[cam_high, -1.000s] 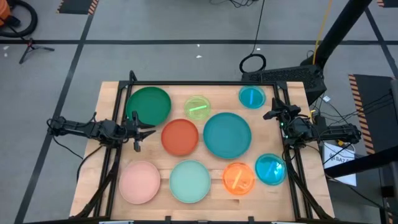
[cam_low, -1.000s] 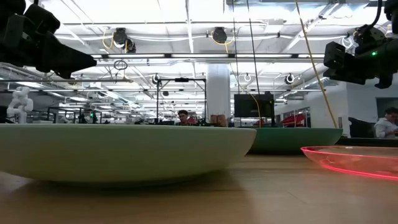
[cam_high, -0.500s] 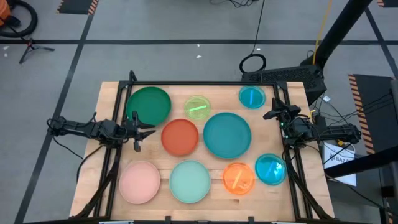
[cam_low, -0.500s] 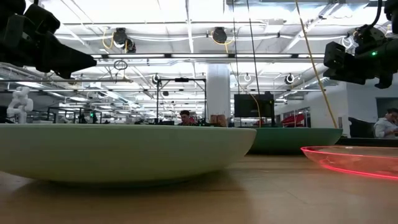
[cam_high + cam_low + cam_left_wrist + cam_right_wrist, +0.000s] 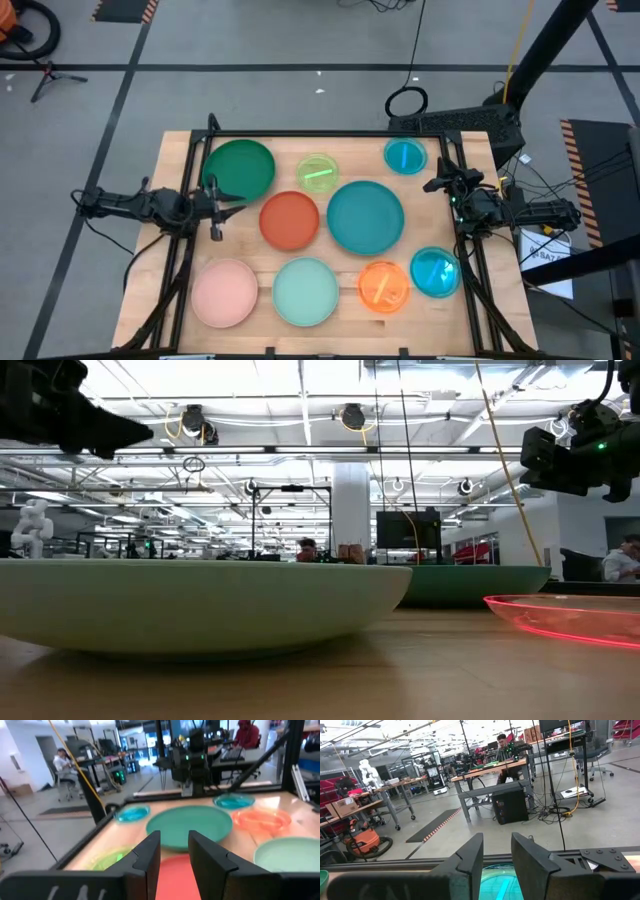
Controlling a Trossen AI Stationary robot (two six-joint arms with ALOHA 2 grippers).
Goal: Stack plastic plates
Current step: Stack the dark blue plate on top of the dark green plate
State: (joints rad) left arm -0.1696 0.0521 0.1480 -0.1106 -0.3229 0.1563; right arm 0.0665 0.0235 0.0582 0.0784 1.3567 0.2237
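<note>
Nine round plates lie apart, flat on the wooden table: dark green point(image 5: 240, 168), lime point(image 5: 318, 173), blue point(image 5: 405, 156), red-orange point(image 5: 289, 220), teal point(image 5: 365, 216), pink point(image 5: 225, 291), mint point(image 5: 306, 290), orange point(image 5: 384, 285) and a second blue point(image 5: 435, 271). My left gripper point(image 5: 224, 208) hovers open near the table's left side, between the dark green and red-orange plates; its wrist view shows the red-orange plate point(image 5: 172, 875) below its fingers. My right gripper point(image 5: 432, 185) waits open above the right side, near the far blue plate point(image 5: 497, 882).
The table's black frame rails point(image 5: 300, 133) run along the far edge and both sides, where the arm bases stand. Bare wood point(image 5: 260, 262) shows between the plates. In the low view the mint plate point(image 5: 190, 605) fills the foreground. People sit at benches in the room beyond.
My left gripper has risen, still open. The plates and my right arm have kept still.
</note>
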